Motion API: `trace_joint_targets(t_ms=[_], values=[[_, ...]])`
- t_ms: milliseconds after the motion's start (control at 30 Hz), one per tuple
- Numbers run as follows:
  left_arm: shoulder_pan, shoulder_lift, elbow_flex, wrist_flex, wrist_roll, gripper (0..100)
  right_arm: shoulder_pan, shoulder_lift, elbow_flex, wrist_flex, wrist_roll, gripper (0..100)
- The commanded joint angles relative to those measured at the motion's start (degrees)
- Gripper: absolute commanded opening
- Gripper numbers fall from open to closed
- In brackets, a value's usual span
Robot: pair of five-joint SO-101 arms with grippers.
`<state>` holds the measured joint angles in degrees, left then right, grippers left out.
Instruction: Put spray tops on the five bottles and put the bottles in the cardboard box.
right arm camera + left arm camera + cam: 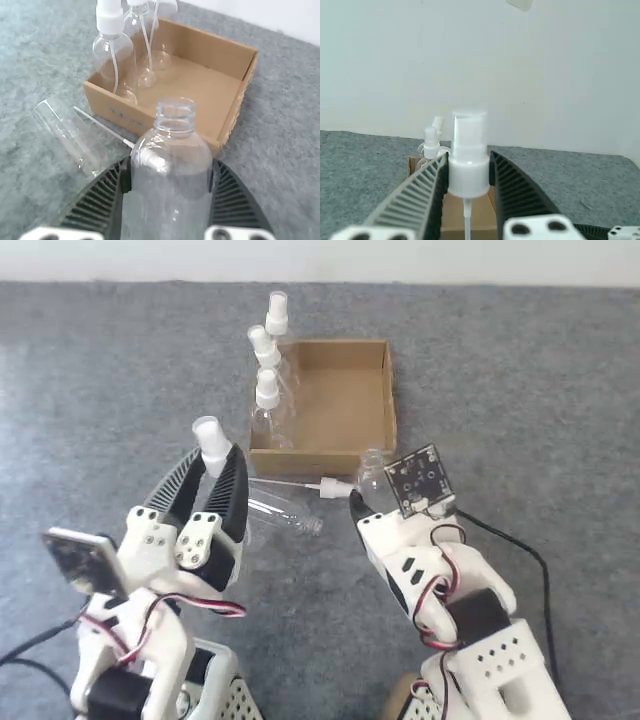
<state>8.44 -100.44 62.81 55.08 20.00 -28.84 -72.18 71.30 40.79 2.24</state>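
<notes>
Pinched between the left gripper's (pixel 468 175) jaws: a spray top (pixel 469 150), dip tube (pixel 467 220) dangling below. Pinched upright in the right gripper (pixel 170 172): an open bottle (pixel 172 140), just off the 6 o'clock wall of the cardboard box (pixel 390 390). Along the box's 9 o'clock wall, three capped bottles (pixel 268 405).

Could easily miss the neck (thin tube, narrow opening) if tilted or off-line. Could also knock the lying bottle (pixel 285 512) and loose top (pixel 335 487) between the arms.

Hard to judge the tube's tip, cut off at the frame edge. Hidden too: the held bottle's base.
</notes>
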Motion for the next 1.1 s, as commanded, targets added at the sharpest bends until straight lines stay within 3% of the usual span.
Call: trace_joint_targets(t_ms=[0,267,467,800,1067], values=[[-0.3,-0.4,-0.2,-0.8,0.6,1,-0.6,-0.8,1.0,-6.0,1.1,11.9],[-4.7,-0.5,-0.1,-2.4,5.1,1,-0.7,-1.6,2.3,-8.4,1.1,11.8],[-5.3,-0.5,-0.1,-2.4,5.1,1,-0.7,-13.9,3.0,-2.1,1.1,11.8],[-5.3,-0.5,-0.6,-2.6,5.2,1,-1.7,-30.6,11.8,-2.9,1.3,12.3],[-9.7,-0.5,-0.6,-5.1,6.8,1,-9.0,-31.8,20.5,-10.9,10.3,11.9]])
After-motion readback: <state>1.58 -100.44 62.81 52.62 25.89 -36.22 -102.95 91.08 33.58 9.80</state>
